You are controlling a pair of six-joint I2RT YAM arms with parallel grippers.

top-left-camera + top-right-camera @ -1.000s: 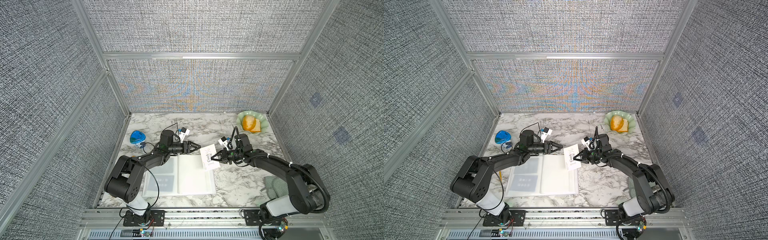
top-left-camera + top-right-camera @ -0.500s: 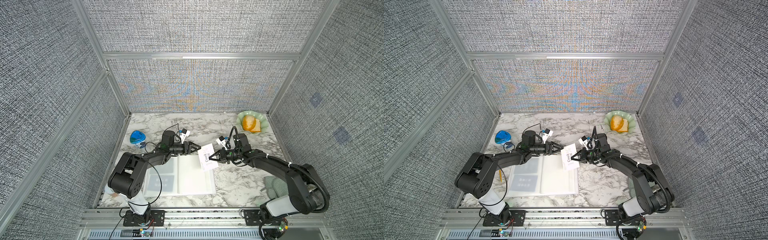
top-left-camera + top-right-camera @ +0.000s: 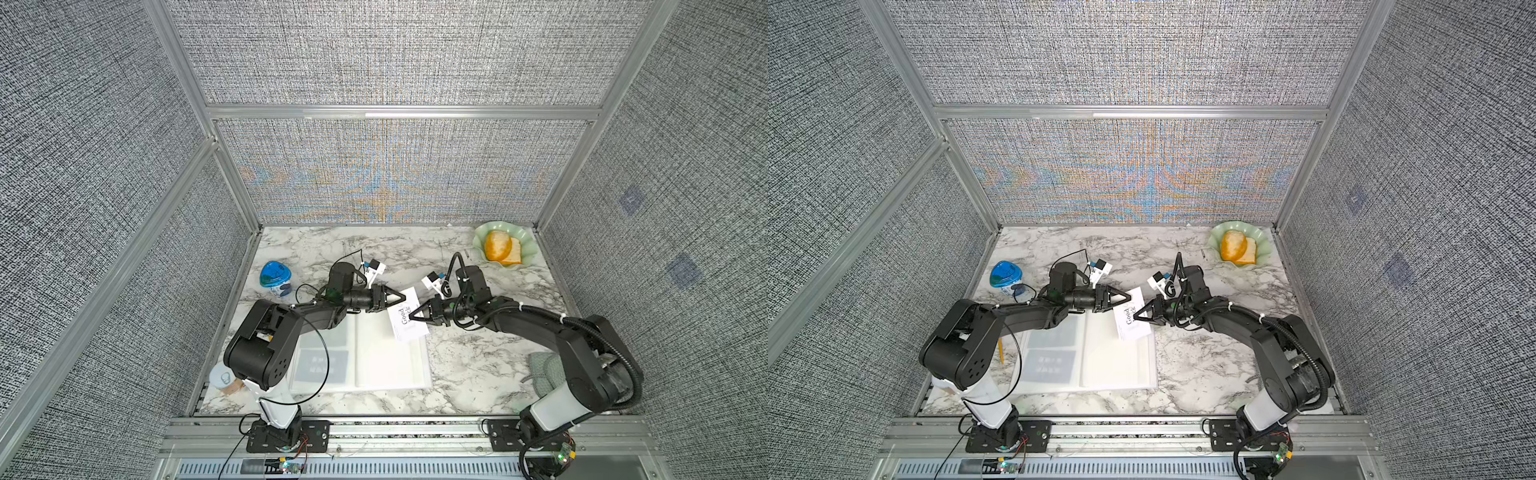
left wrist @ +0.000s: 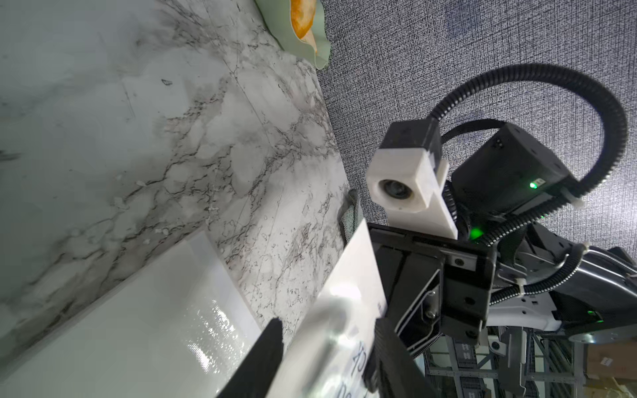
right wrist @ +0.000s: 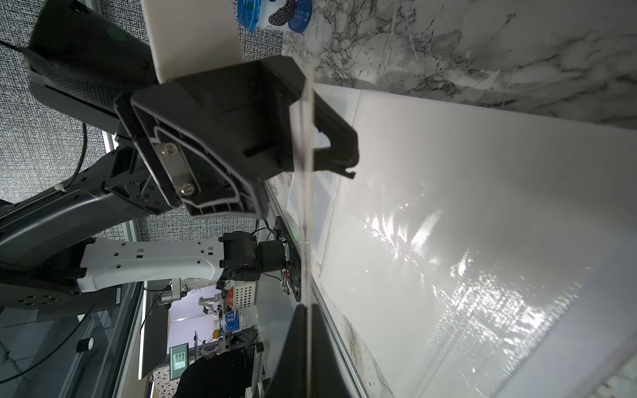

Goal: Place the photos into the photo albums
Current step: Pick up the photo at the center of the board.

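A white "Good Luck" photo (image 3: 409,316) (image 3: 1131,318) hangs in the air above the far right corner of the open photo album (image 3: 386,361) (image 3: 1113,361). My right gripper (image 3: 411,318) (image 3: 1136,318) is shut on the card's right side; the right wrist view shows the card edge-on (image 5: 308,172) between that gripper's fingers (image 5: 308,327). My left gripper (image 3: 401,297) (image 3: 1127,297) straddles the card's far left corner. In the left wrist view the card (image 4: 355,286) sits between its jaws (image 4: 327,330), which stand apart with a gap on one side. Two dark photos (image 3: 324,365) fill pockets on the left page.
A blue cup (image 3: 274,278) stands at the far left and a green dish with food (image 3: 503,249) at the far right corner. A green cloth (image 3: 544,370) lies by the right arm's base. A small lidded cup (image 3: 224,378) sits at the front left.
My left gripper's jaws have narrowed around the card's edge. The right gripper has carried the card slightly left.
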